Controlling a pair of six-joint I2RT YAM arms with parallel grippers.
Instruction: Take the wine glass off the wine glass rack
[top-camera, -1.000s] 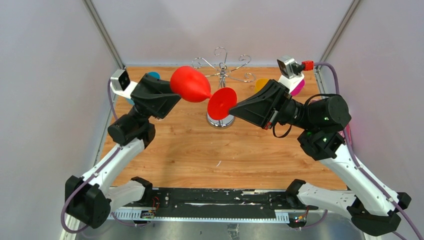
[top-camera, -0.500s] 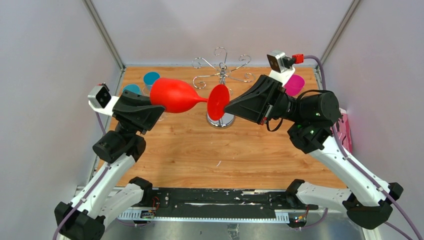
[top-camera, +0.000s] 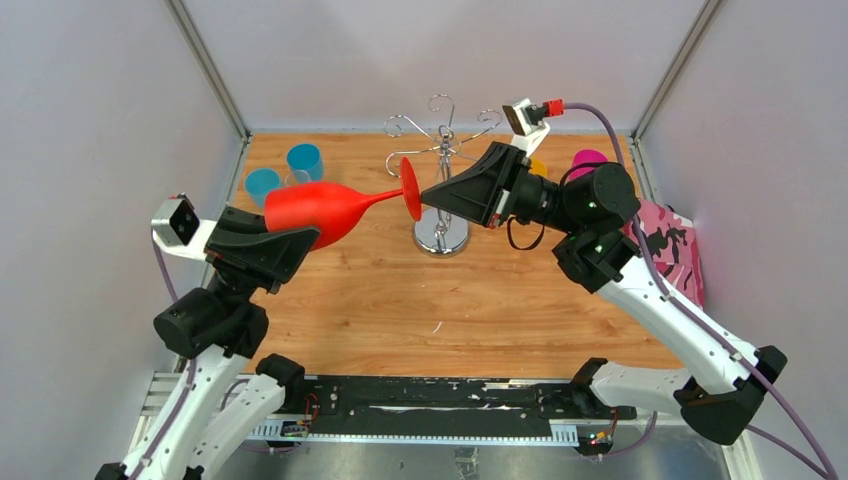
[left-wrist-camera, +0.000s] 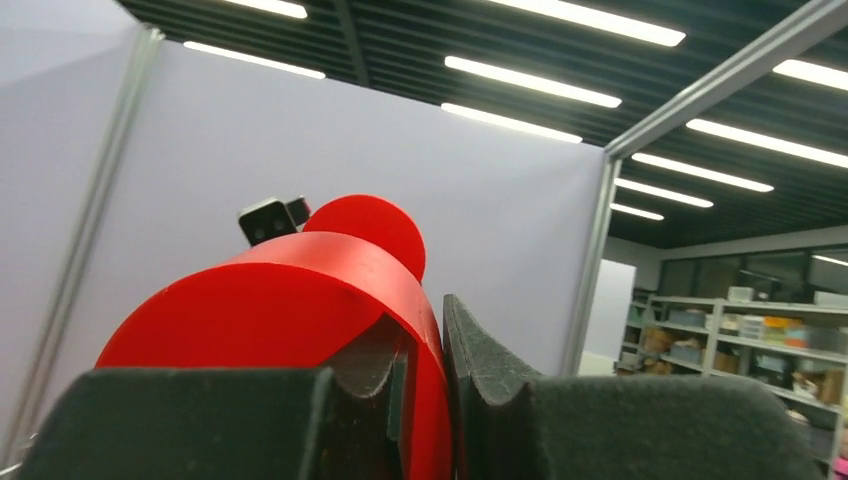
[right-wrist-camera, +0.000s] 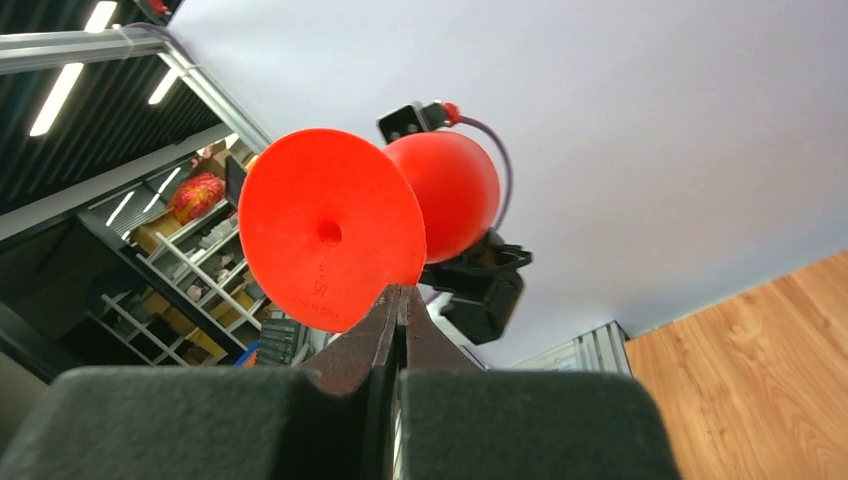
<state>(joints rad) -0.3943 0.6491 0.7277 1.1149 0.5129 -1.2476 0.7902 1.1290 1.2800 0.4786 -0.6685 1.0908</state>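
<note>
I saw two blue cups (top-camera: 304, 160) at ten o'clock on the bench (top-camera: 400, 300), a pink patterned cloth (top-camera: 672, 245) at three.

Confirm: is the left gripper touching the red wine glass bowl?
Touching. The left wrist view shows the left gripper pinching the red wine glass at its bowl wall, one finger inside, one outside, no gap visible.

The red wine glass (top-camera: 310, 208) has swung left, away from the rack (top-camera: 441, 150), toward the near left side of the tabletop (top-camera: 400, 290). The left pincer (top-camera: 285, 240) has narrowed onto its bowl and pulled back; the right pincer (top-camera: 425, 195) has followed the foot leftward.
</note>
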